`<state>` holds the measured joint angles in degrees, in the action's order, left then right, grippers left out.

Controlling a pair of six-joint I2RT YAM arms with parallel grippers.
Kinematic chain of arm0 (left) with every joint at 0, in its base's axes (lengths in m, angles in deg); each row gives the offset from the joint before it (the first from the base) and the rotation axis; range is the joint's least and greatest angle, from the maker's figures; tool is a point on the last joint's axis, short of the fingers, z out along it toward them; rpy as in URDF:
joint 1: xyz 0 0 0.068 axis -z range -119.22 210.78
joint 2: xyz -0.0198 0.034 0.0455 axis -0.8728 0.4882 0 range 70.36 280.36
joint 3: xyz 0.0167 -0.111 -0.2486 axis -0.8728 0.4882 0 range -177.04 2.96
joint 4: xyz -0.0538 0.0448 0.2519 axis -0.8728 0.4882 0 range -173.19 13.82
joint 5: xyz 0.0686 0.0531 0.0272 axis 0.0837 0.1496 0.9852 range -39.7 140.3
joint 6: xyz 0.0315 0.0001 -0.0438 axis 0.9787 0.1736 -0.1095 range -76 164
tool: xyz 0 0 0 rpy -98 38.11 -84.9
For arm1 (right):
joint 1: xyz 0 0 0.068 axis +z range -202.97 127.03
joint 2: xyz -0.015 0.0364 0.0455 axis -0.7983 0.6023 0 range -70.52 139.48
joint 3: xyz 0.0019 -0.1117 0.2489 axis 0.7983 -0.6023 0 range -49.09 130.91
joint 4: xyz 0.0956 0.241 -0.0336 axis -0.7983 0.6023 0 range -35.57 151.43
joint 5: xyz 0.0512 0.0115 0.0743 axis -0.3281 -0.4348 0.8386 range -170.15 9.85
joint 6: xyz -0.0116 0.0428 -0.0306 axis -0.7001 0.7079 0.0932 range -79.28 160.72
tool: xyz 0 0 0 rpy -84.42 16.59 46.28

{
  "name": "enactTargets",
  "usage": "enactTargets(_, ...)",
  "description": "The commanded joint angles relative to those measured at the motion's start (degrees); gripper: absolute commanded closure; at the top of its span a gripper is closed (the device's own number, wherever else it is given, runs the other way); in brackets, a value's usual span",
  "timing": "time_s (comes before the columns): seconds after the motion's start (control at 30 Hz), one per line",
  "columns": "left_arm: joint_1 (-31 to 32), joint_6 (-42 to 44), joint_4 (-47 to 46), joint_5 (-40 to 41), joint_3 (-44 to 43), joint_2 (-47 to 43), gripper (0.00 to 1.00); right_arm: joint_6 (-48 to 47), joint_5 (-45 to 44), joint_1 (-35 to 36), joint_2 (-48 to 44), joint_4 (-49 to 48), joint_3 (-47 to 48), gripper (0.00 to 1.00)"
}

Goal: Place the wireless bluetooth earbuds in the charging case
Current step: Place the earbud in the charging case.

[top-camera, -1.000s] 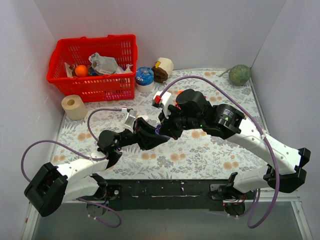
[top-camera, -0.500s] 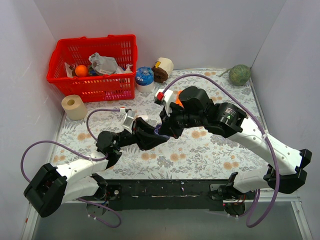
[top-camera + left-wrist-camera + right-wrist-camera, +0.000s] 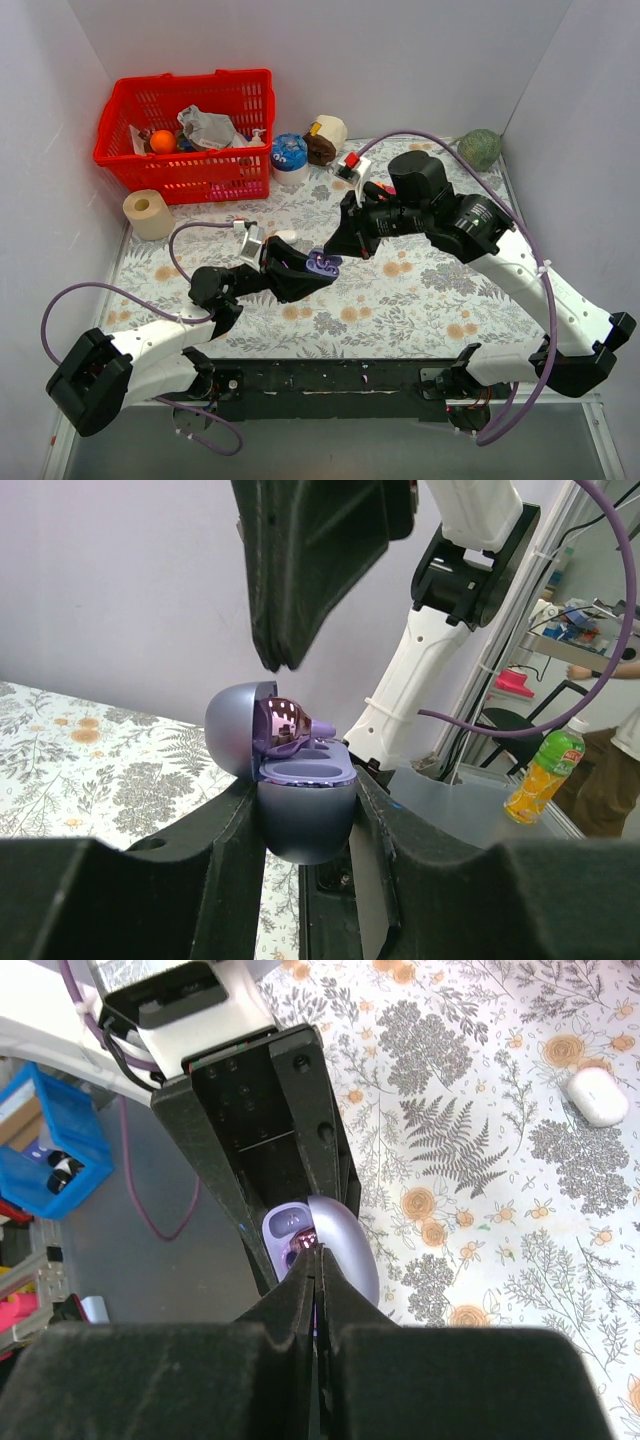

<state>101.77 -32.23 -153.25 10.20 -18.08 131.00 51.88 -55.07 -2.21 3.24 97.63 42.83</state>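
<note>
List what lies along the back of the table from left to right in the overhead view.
Red basket → blue-topped tub → cream and brown roll → green ball. The paper roll in front of the basket is left out, since it overlaps the basket's span.

No readable writing anywhere.
Print on the bottle (image 3: 540, 776) label and the blue tub (image 3: 289, 153) lid is too small to read.

One purple case (image 3: 300, 815), probably one white case (image 3: 597, 1095), one basket (image 3: 200, 172).
</note>
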Motion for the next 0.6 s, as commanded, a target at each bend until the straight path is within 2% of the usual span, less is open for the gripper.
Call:
enactTargets(0.0, 0.3, 2.0, -1.1, -0.5, 0.4, -1.3, 1.00, 2.0, 5.5, -1.7, -1.5, -4.4, -0.3, 0.99)
enactTargets(0.17, 0.2, 1.9, 0.0, 0.1, -0.3, -1.1, 1.00, 0.9, 4.0, -1.7, -1.4, -3.1, 0.6, 0.99)
enactTargets(0.2, 0.2, 1.8, 1.0, 0.4, -0.5, -1.1, 1.00, 0.5, 3.5, -1.7, -1.6, -2.8, 0.9, 0.96)
enactTargets(0.23, 0.2, 1.7, 1.6, 0.5, -0.7, -1.1, 1.00, 0.1, 1.9, -1.7, -1.8, -2.3, 1.5, 0.85)
enactTargets(0.33, 0.3, 1.4, 3.0, 1.7, -1.3, -1.1, 1.00, -2.4, -3.7, -0.3, -2.0, 0.6, 3.9, 0.67)
enactTargets(0.43, 0.2, 1.5, 5.7, 3.0, -2.2, -1.1, 1.00, -5.1, -11.9, 3.5, -1.6, 4.1, 5.5, 0.60)
enactTargets(0.57, 0.3, 1.3, 8.1, 5.1, -3.1, -1.1, 1.00, -6.1, -21.1, 7.9, -2.5, 4.1, 4.2, 0.57)
